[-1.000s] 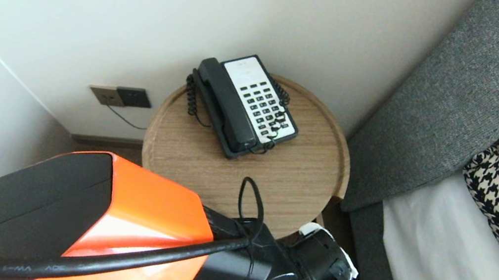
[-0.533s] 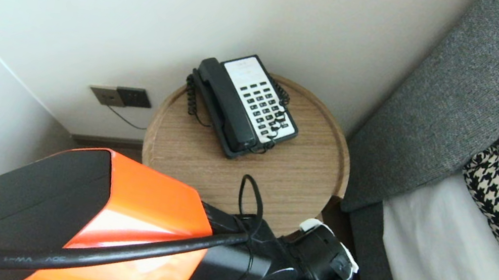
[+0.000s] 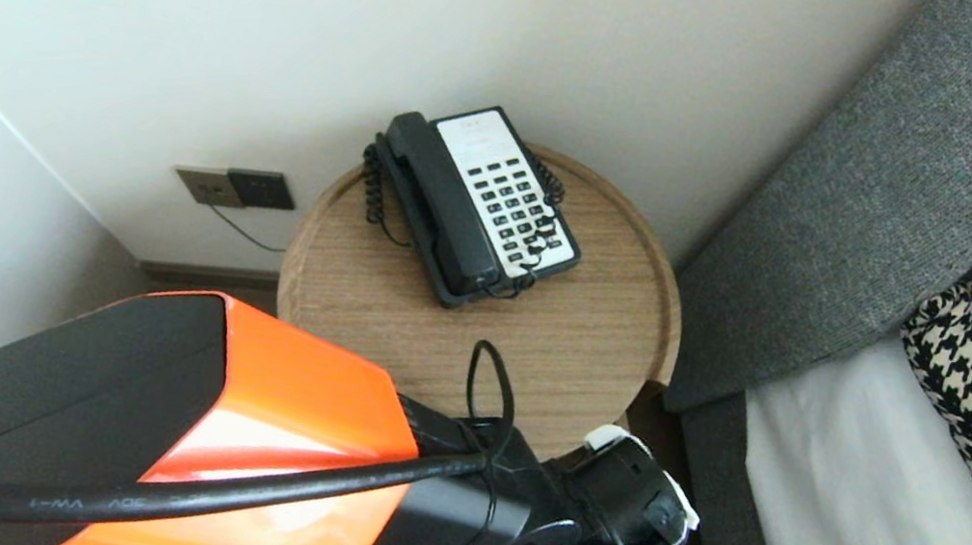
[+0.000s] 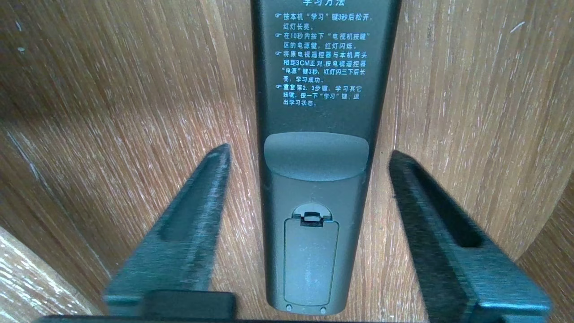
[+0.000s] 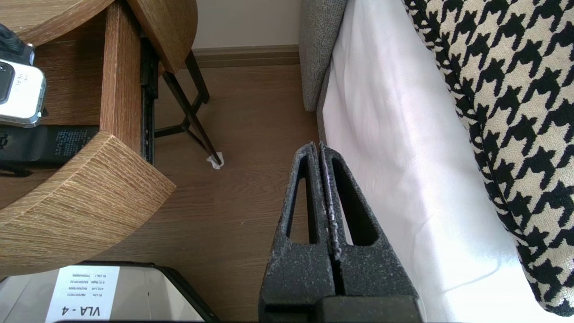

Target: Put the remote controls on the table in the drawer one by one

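Just one dark-grey plastic remote (image 4: 319, 67) lies in the open wooden drawer (image 4: 112, 89). Left gripper (image 4: 309, 151) straddles it, spread wide; right gripper (image 5: 317, 147) closed

Left arm (image 3: 278, 415) orange/blk shell, thick blk cable (image 3: 215, 503); right tool (image 5: 319, 146) blk, textured.

Bright, even daylight over the round table (image 3: 594, 329), glare streaking the orange arm cover (image 3: 276, 425) just in front of it, remote (image 4: 316, 134) under the table top in dimmer, flat light, white sheet (image 5: 385, 134) right of the table washed out, light perhaps coming from that side.
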Robot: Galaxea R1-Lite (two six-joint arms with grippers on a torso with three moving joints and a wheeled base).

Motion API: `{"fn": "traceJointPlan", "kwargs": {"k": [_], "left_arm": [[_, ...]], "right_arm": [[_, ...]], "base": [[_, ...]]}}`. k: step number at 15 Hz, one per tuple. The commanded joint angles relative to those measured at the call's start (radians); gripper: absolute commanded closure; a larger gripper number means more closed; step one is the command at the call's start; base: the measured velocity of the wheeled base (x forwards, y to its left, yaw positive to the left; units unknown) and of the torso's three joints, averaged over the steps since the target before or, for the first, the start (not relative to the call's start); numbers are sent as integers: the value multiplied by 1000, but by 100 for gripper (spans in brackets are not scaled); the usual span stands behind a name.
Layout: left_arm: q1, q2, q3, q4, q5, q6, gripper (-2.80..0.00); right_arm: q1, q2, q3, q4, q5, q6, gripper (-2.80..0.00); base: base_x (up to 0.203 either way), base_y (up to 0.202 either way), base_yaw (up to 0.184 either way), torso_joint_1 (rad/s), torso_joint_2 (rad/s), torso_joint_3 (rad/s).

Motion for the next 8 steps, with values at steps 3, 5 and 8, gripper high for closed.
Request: {"fn": "traceJointPlan", "kwargs": {"k": [3, 5, 8], "left_arm": [[-7, -16, 0, 3, 5, 2, -280], [-12, -52, 0, 3, 5, 2, -280], [-13, -131, 8, 2, 8, 0, -280]], "right_arm": [[1, -7, 0, 0, 0, 0, 0], [1, -7, 0, 0, 0, 0, 0], [1, -7, 0, 0, 0, 0, 0]], "base": [[0, 0, 0, 0, 0, 0], [0, 0, 0, 0, 0, 0], [0, 0, 0, 0, 0, 0]]}}
